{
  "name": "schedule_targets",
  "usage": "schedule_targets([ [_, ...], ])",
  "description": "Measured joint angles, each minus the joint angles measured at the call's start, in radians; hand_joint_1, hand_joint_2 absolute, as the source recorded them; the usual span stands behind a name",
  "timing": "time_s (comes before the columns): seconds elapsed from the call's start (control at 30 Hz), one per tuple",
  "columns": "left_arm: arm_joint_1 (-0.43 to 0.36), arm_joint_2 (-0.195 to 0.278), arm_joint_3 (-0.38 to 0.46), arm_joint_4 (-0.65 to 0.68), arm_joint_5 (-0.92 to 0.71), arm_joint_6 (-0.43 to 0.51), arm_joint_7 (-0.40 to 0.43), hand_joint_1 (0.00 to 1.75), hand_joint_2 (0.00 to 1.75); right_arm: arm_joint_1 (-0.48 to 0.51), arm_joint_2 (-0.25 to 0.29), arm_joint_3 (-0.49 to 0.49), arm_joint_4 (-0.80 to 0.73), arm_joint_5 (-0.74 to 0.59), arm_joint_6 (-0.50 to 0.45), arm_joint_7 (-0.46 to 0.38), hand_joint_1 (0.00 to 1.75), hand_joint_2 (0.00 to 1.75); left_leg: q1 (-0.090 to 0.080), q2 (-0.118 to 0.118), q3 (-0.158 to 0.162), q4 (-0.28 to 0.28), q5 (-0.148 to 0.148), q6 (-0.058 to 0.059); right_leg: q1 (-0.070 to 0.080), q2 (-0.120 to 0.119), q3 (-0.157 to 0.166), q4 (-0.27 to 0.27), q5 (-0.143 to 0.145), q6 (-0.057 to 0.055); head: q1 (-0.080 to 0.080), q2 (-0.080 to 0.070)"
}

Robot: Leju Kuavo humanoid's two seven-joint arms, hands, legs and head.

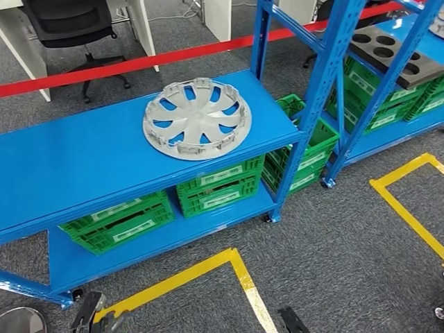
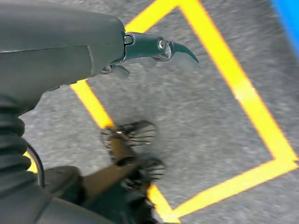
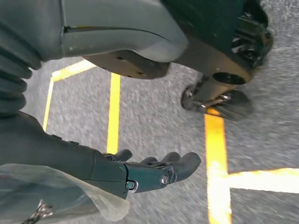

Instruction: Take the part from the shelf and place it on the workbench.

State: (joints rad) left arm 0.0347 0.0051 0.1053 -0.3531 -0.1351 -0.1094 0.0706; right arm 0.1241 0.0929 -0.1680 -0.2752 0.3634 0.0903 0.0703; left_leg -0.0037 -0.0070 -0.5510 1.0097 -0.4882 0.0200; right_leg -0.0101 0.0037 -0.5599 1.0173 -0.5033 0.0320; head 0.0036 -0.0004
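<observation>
**Wheel cover lying on the blue shelf**

The wheel cover is lying flat on the shelf, at twelve o'clock. The left hand and right hand are hanging empty, fingers extended (above carpet). Any grasp should take the rim on opposite sides, keeping it level.

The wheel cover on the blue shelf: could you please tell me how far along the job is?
The grey wheel cover lies flat on the top board of the blue shelf, held by nothing. The left robot hand and right robot hand hang empty over the grey floor with yellow tape. The workbench cannot be identified, so fetching or delivered cannot be told apart.
</observation>
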Motion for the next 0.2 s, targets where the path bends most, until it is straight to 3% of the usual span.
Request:
schedule_targets([
  [0.1,0.01,0.0,-0.017,-0.021,0.03,0.025,-0.015,0.0,0.0,0.029,-0.016,0.03,-0.001,-0.081,-0.021,-0.015,0.0,0.0,-0.001,0.0,0.0,0.002,-0.006,-0.011,-0.002,0.0,0.005,-0.005,0.001,-0.013,0.0,0.0],
  [0.2,0.042,-0.002,-0.032,-0.023,0.055,0.044,-0.027,0.0,0.0,0.025,-0.03,0.051,-0.024,-0.147,-0.04,-0.029,0.0,0.0,0.003,0.0,-0.026,0.073,-0.059,-0.025,-0.006,-0.004,0.007,-0.01,0.003,-0.029,-0.003,0.0],
])
